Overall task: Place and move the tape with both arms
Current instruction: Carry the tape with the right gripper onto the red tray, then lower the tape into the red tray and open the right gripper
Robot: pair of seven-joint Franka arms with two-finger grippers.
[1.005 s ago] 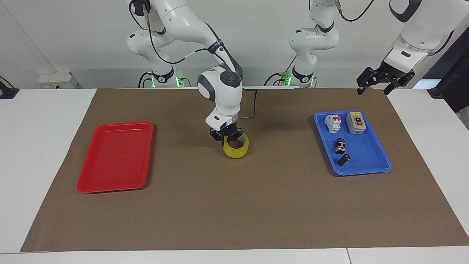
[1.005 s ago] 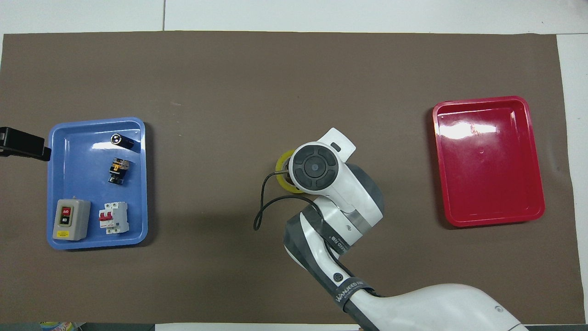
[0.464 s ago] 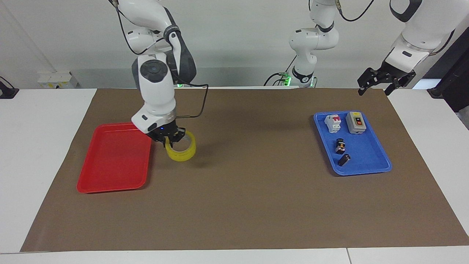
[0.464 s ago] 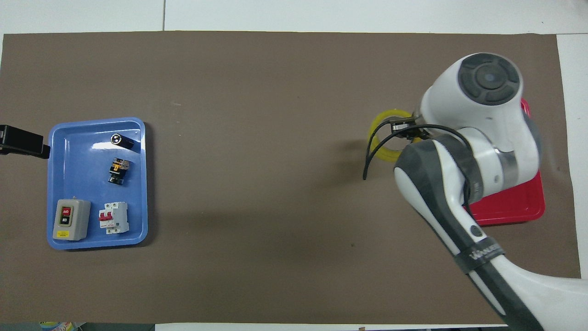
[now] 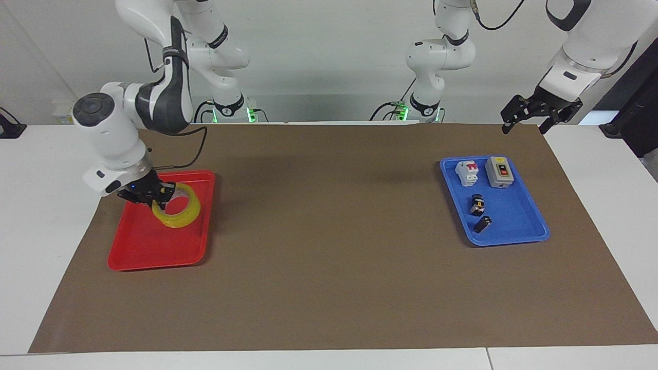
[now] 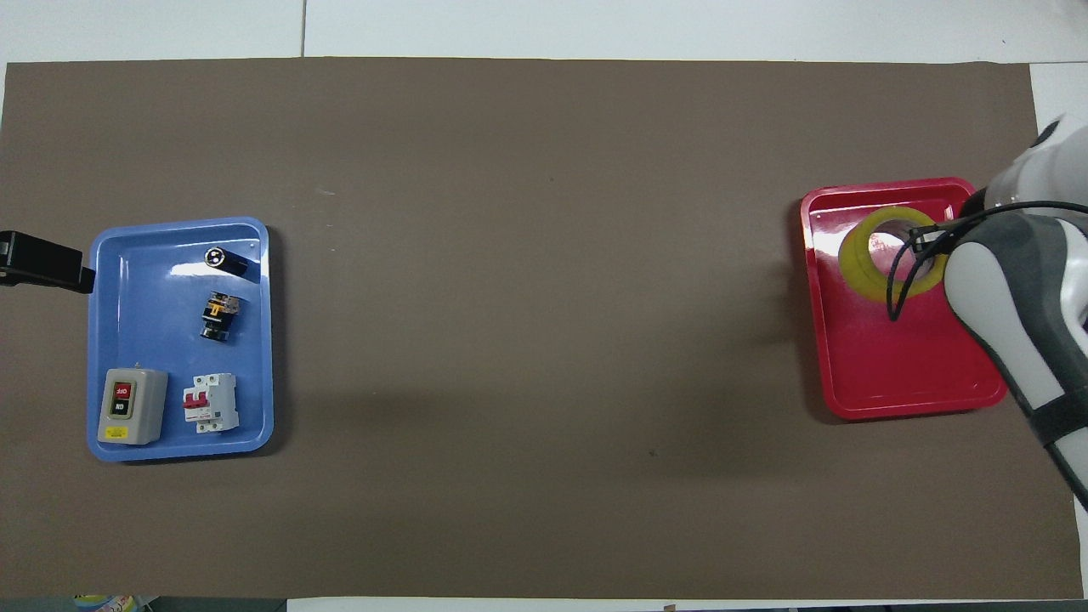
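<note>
A brown mat (image 5: pixel 329 267) covers most of the white surface (image 5: pixel 46 216), reaching nearly to its long edges.

The right arm (image 5: pixel 154 87) bends down toward the right arm's end of the surface, its white wrist low over the mat's short edge there. The left arm (image 5: pixel 586 46) waits raised over the middle of the short edge at the left arm's end, beside the blue tray.

The red tray (image 5: pixel 149 246) lies on the mat near the short edge at the right arm's end. It holds nothing lying flat on its floor; the tape is held tilted over the half of it farther from the robots. The blue tray (image 5: pixel 519 226) lies near the short edge at the left arm's end. It holds four small parts: a grey switch box (image 5: pixel 499 171) and a white breaker (image 5: pixel 467 172) with red toggles side by side in the end nearer the robots, then a black and orange part (image 5: pixel 477 204), and farthest from the robots a small black part (image 5: pixel 482 224).

The tape (image 5: pixel 177 209), a yellowish ring with a pale core, hangs slanted from the right pincer (image 5: pixel 157 195), which is closed on the ring's wall. Whether the roll's low edge touches the tray floor cannot be told.

The left pincer (image 5: pixel 532 113) stands wide and holds nothing.
</note>
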